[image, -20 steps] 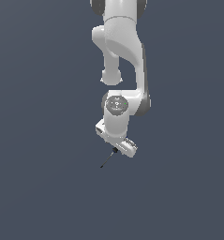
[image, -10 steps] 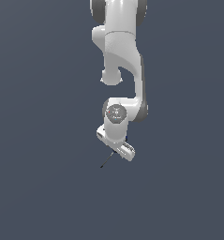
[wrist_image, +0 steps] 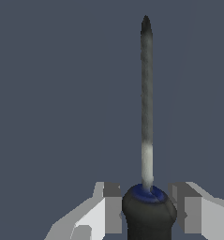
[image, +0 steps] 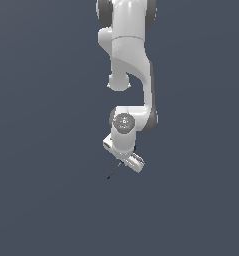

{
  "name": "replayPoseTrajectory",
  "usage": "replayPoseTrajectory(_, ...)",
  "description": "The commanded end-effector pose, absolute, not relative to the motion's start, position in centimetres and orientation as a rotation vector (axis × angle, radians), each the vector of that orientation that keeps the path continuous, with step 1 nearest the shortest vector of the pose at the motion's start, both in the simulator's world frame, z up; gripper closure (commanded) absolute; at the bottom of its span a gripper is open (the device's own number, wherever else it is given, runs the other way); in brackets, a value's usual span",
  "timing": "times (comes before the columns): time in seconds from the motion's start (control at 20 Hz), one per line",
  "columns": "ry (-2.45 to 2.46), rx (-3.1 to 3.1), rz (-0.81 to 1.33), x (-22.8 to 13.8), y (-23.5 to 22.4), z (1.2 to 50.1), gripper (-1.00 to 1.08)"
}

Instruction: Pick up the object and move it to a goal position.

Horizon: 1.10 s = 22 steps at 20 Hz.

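Observation:
The object is a small screwdriver (wrist_image: 146, 93) with a stubby black handle, a blue ring and a thin grey shaft. In the wrist view its handle sits between my two fingers (wrist_image: 112, 206), whose inner faces meet its sides. My gripper (wrist_image: 148, 208) is shut on the handle, and the shaft points away from it. In the exterior view the shaft of the object (image: 113, 172) shows as a thin dark line slanting down toward the exterior view's left from under the gripper (image: 124, 161). The handle is hidden there by the white hand.
The white arm (image: 128, 60) hangs down from the top middle of the exterior view. Around it there is only a flat dark grey-blue surface (image: 41, 200); no other object or edge shows.
Over the last second the hand has come down onto the screwdriver, whose tip has stayed where it was. The descent was larger early and slight in the last half second.

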<state>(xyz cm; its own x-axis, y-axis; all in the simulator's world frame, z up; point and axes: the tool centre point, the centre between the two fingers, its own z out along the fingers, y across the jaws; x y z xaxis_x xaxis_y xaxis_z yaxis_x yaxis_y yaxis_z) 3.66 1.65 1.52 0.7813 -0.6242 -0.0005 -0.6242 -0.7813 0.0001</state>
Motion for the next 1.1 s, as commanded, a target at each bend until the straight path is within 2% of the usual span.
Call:
replayPoseTrajectory(0.0,1.039,-2.965,0.000,3.7,1.6,1.5,1.08)
replayPoseTrajectory(0.3,1.036,-2.964,-0.004,3.8,1.7,1.7,1.08)
replayPoseTrajectory(0.55,1.012,-2.957,-0.053,5.4,2.1,4.4,1.08)
replayPoseTrajectory(0.8,0.958,-2.938,-0.160,8.4,3.0,10.4,1.08)
replayPoseTrajectory(1.05,0.878,-2.901,-0.312,12.1,4.4,19.5,1.08)
